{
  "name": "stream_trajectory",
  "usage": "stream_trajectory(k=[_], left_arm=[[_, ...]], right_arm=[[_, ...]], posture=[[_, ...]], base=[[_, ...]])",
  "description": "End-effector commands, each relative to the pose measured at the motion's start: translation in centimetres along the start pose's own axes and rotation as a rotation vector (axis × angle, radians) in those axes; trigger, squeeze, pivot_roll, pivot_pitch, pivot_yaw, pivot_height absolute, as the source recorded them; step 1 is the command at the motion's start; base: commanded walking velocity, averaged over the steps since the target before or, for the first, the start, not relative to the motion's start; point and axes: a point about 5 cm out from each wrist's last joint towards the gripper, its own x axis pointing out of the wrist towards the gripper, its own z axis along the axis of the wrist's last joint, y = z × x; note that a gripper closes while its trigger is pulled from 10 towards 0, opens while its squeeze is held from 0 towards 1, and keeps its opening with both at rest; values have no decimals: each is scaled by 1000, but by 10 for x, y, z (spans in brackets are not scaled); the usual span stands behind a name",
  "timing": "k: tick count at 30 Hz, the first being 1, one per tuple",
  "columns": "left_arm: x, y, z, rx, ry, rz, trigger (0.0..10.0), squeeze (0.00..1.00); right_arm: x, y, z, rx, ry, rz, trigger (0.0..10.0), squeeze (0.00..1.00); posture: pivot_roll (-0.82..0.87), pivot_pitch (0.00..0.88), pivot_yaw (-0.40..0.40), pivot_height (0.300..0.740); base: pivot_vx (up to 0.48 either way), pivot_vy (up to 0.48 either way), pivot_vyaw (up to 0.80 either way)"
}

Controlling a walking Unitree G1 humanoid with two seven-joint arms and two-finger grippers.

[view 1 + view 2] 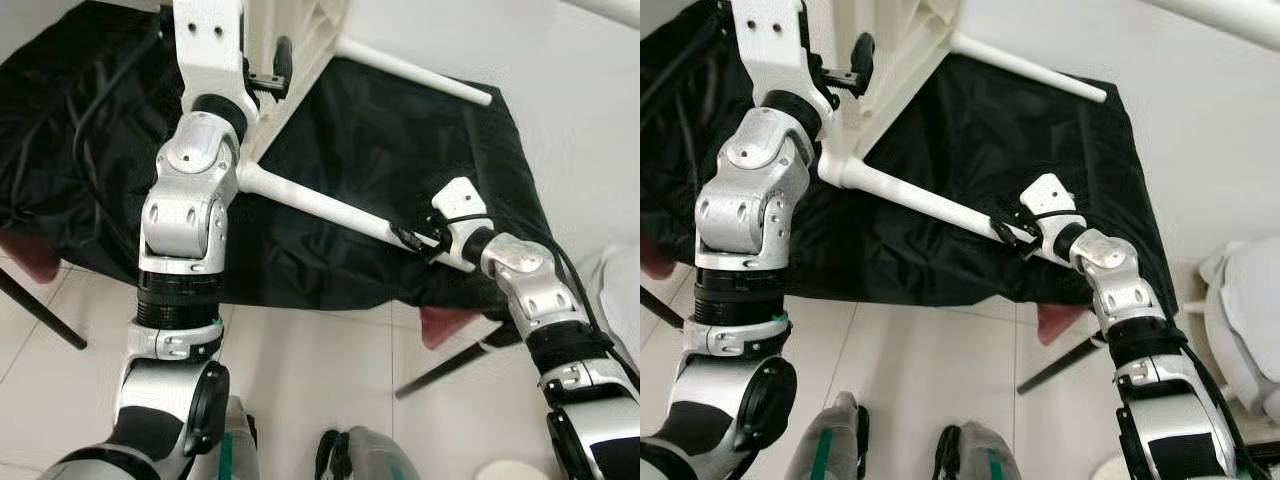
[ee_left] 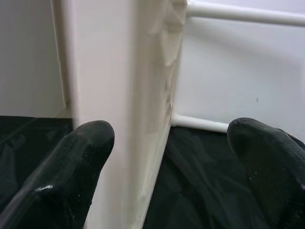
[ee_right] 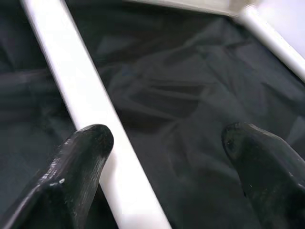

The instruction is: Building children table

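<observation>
So the white plastic kids' table point(image 1: 300, 50) is tipped on its side on top of a black cloth point(image 1: 380, 150) that's draped over some low piece of furniture with dark legs, sitting on a pale tiled floor point(image 1: 300, 360). Two of its round white legs stick out toward the robot's right: the near table leg point(image 1: 340, 212) runs diagonally across the cloth, and the far table leg point(image 1: 415, 68) pokes out higher up, past the cloth's edge. The left gripper point(image 2: 167, 143) is up at the tabletop's edge, fingers spread wide on either side of the white panel; one black finger point(image 2: 71, 167) looks right up against the flat face, the other sits well off the ribbed underside, so it's straddling the edge rather than squeezing it. The right gripper point(image 3: 164, 157) is down at the outer part of the near leg, also spread apart: in the wrist view one finger point(image 3: 81, 162) is touching or just beside the white tube and the other finger hangs over bare black cloth, well clear of the leg. From the head views the right wrist sits over the leg near its free end. There's a white rounded object point(image 1: 1245, 310) on the floor off to the robot's right.
</observation>
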Motion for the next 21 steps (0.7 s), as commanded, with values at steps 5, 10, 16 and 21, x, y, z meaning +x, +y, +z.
stream_trajectory(k=[5,10,16,21], left_arm=[[0,-8,2,-5,2,-39,10000,0],[-1,-11,0,5,9,-54,10000,0],[-2,-11,-4,16,24,-60,10000,0],[-6,-5,-15,39,66,-41,10000,0]], right_arm=[[1,1,3,107,-87,-97,10000,0],[5,2,14,219,-195,-168,10000,0],[6,2,24,309,-288,-271,10000,0],[7,14,43,303,-377,-418,10000,0]], posture=[[41,116,-72,740],[44,117,-71,740],[46,114,-70,740],[51,102,-65,740]], base=[[0,0,0],[0,0,0],[0,0,0],[0,0,0]])
